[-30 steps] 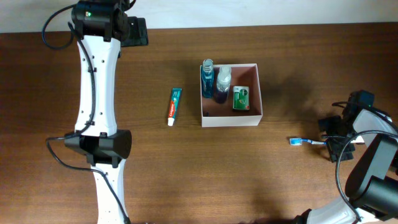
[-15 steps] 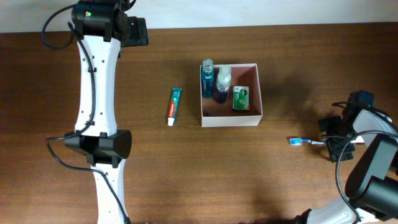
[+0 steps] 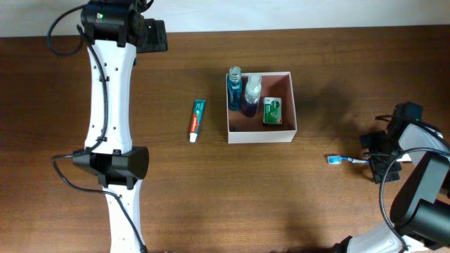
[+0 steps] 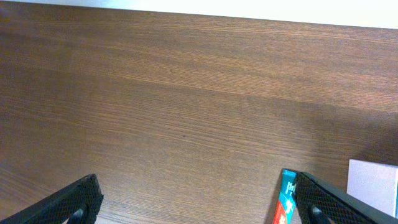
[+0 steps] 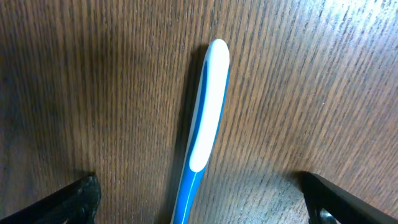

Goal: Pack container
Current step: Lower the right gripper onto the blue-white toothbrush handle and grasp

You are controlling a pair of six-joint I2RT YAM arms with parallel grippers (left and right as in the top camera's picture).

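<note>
Left gripper is spread, idle above the table. Toothpaste lies just left of the container, which sits mid-table holding bottles and a green packet. Right gripper is spread, straddling the toothbrush. Judged step: toothbrush pickup. Next: close squarely on the handle.

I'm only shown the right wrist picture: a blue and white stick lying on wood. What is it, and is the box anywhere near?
Observer: It's a toothbrush. Overhead, the container stands apart from it, toward the middle of the table.
Visitor: Is anything in the box yet?
Observer: Yes: a blue bottle, a white-capped bottle and a green packet.
Visitor: Is anything else waiting outside?
Observer: A toothpaste tube lies on the wood to the left of the container.
</note>
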